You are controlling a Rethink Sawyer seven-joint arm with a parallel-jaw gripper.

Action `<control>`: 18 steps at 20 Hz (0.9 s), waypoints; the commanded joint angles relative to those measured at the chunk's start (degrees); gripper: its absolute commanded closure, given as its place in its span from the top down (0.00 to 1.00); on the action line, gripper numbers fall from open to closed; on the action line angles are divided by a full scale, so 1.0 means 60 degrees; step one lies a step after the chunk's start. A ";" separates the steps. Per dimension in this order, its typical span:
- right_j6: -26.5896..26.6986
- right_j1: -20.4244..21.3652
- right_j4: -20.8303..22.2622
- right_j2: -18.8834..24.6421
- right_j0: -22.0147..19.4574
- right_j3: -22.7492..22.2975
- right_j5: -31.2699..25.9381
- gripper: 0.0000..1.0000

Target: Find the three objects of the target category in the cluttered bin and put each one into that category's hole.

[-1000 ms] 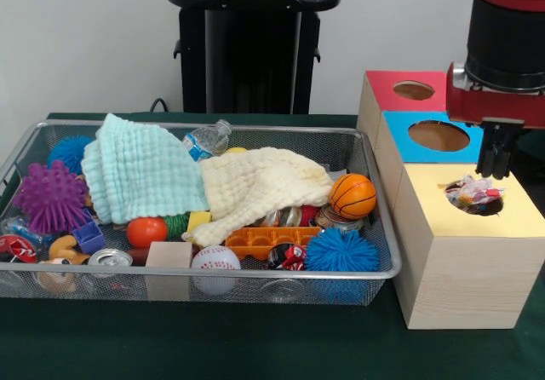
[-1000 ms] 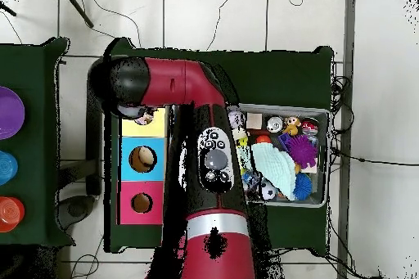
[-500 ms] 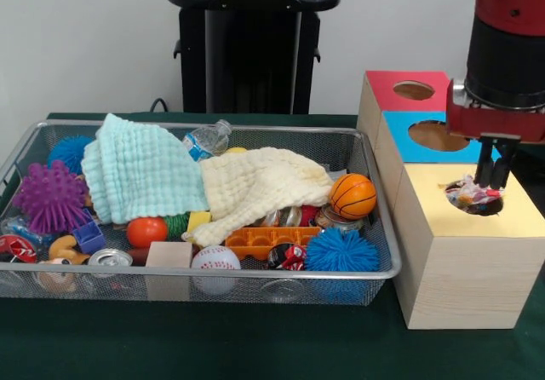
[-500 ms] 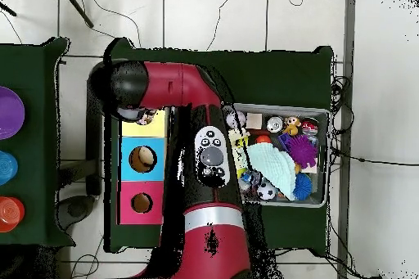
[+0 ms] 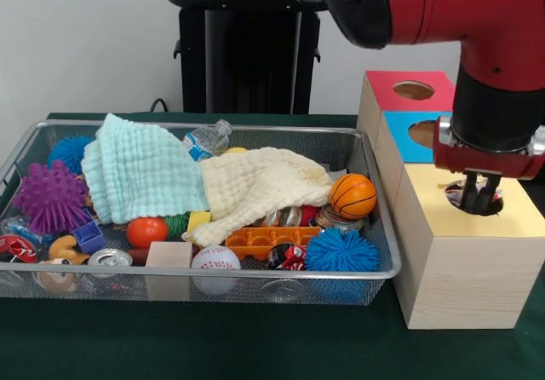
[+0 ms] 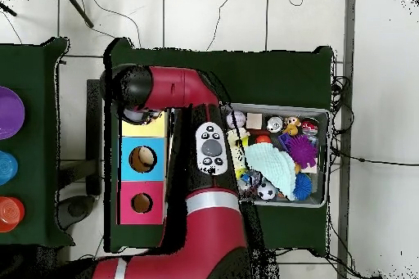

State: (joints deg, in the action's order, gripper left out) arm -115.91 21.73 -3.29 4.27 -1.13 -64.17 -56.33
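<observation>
At the hole of the yellow box (image 5: 502, 218), a crinkled wrapper (image 5: 466, 196) with red and white patches is sitting, and part of it is showing above the rim. The gripper (image 5: 479, 199) is hanging straight down over this hole, and its dark fingers (image 5: 484, 189) are reaching to the wrapper; they are standing close together, but I cannot tell if they are pinching the wrapper or only touching it. The red and black arm (image 5: 477, 31) is coming down from above and is hiding part of the blue box (image 5: 407, 138), which is standing just behind the yellow one. The red box (image 5: 393, 90) is standing behind the blue one, and its round hole is showing tan wood inside.

Beside the boxes, the wire bin (image 5: 255, 271) is lying on the green table (image 5: 213, 337). Inside it, a mint cloth (image 5: 140, 171) and a cream cloth (image 5: 255, 184) are covering the middle. Around them are lying a small basketball (image 5: 352, 196), a blue spiky ball (image 5: 342, 250), a purple spiky ball (image 5: 51, 197), a baseball (image 5: 215, 259), an orange ball (image 5: 146, 231), a wooden block (image 5: 169, 255) and a plastic bottle (image 5: 207, 139).

From overhead, the arm (image 6: 176, 96) is bending across the table to the yellow box (image 6: 155, 126), and the bin (image 6: 319, 194) is on the other side of the arm.
</observation>
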 commanded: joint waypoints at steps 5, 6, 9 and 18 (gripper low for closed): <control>-0.0354 -0.0117 -0.0317 0.0937 0.0060 -0.0191 -0.0602 0.00; -0.0386 -0.0006 -0.0374 0.0942 0.0077 -0.0208 -0.0820 0.00; -0.0277 -0.0011 -0.0426 0.0978 0.0013 -0.0018 -0.1257 0.00; -0.0223 0.0375 -0.0577 0.1043 -0.0044 -0.0030 -0.1777 0.00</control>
State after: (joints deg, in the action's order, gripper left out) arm -115.91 21.34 -4.58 5.11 -0.90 -63.17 -58.04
